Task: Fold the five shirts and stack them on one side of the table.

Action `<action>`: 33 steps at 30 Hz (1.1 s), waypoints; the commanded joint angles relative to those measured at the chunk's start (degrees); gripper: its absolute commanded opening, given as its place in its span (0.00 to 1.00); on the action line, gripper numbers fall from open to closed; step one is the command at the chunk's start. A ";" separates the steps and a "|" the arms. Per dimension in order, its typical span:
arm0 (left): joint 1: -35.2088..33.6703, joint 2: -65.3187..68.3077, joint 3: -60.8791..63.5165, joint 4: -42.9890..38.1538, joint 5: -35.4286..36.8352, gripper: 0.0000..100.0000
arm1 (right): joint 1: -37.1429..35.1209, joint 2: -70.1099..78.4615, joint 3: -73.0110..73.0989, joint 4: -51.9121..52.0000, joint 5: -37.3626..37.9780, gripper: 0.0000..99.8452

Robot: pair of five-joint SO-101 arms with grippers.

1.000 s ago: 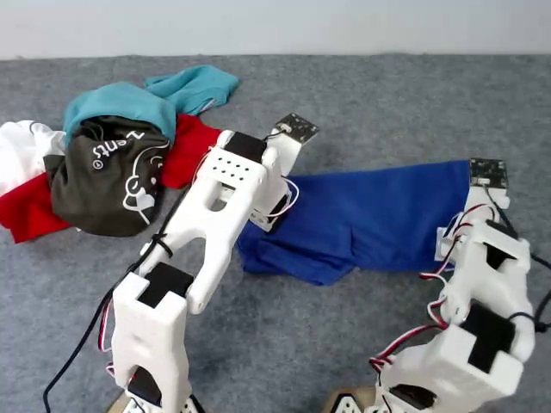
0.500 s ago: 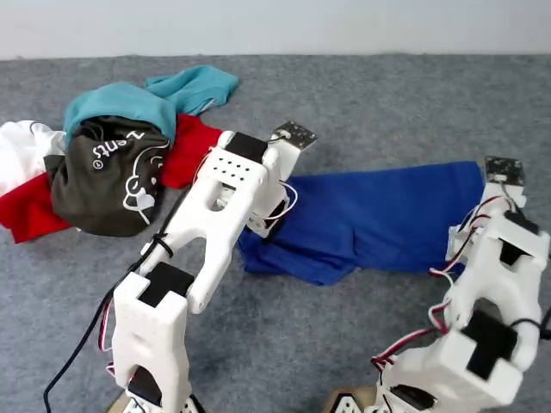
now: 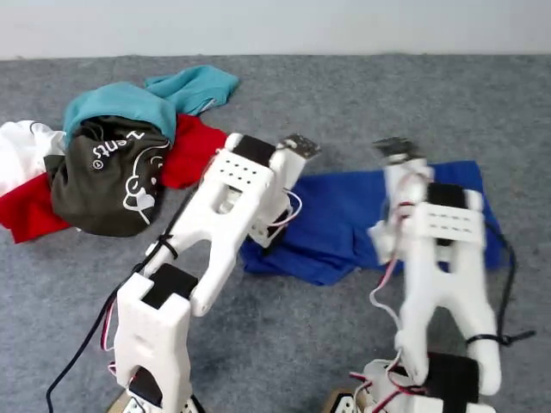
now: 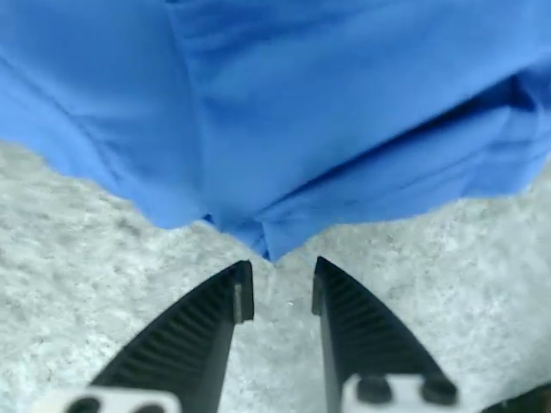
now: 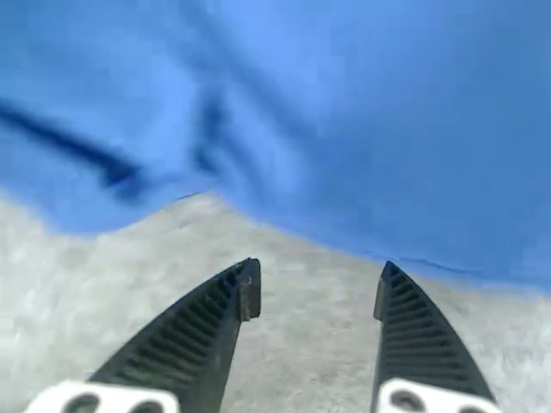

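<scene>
Grey carpet-like bench (image 3: 301, 344), both arm bases at the near edge

left arm (image 3: 215, 224) leans out to the near-left end of the blue shirt (image 3: 344, 224). right arm (image 3: 439, 258) stands over the shirt's right half and hides part of it

left jaws: slightly spread, nothing between them, tips over bare bench just short of the shirt's edge. A pointed bit of the hem sits right ahead of the gap, not in it

right jaws: part open, nothing held, tips over bare bench with the shirt's edge just beyond them. Can't tell if either pair touches the surface

Blue shirt lies flat but wrinkled, mid-bench toward the right, partly folded

Other four are heaped at the far left, unfolded: dark shirt (image 3: 108, 185) with white print bunched on top, teal shirt (image 3: 129, 99) draped behind and over it, red shirt (image 3: 191, 148) underneath and sticking out on both sides, white shirt (image 3: 19, 151) at the left edge. Red one ends near the left arm's wrist, close to the blue one but apart from it

Pale wall (image 3: 275, 26) beyond the far edge
</scene>
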 commanded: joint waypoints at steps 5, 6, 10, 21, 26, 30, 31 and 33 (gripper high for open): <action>0.44 -6.95 0.31 1.76 -2.20 0.13 | -15.78 -2.33 -0.44 2.77 0.26 0.23; -0.35 -8.26 0.31 1.76 -2.29 0.13 | -17.10 -2.33 0.70 1.89 -0.09 0.23; -5.19 -13.45 0.48 1.76 -3.96 0.13 | -22.37 -2.33 6.15 -1.80 -0.44 0.23; -11.87 -21.27 5.67 1.49 -5.98 0.13 | -25.63 -2.42 10.81 -6.29 -0.18 0.23; -14.59 -21.45 5.58 1.49 -6.24 0.13 | -25.63 -2.33 11.08 -7.43 -0.09 0.18; -18.20 -21.45 5.41 1.58 -6.24 0.13 | -25.63 -2.33 14.59 -12.44 -0.26 0.07; -18.81 -21.45 5.41 1.58 -6.24 0.13 | -25.63 -2.33 16.00 -13.85 -0.26 0.05; -19.60 -21.45 5.41 1.58 -6.24 0.13 | -25.63 -2.33 18.11 -16.22 -0.35 0.02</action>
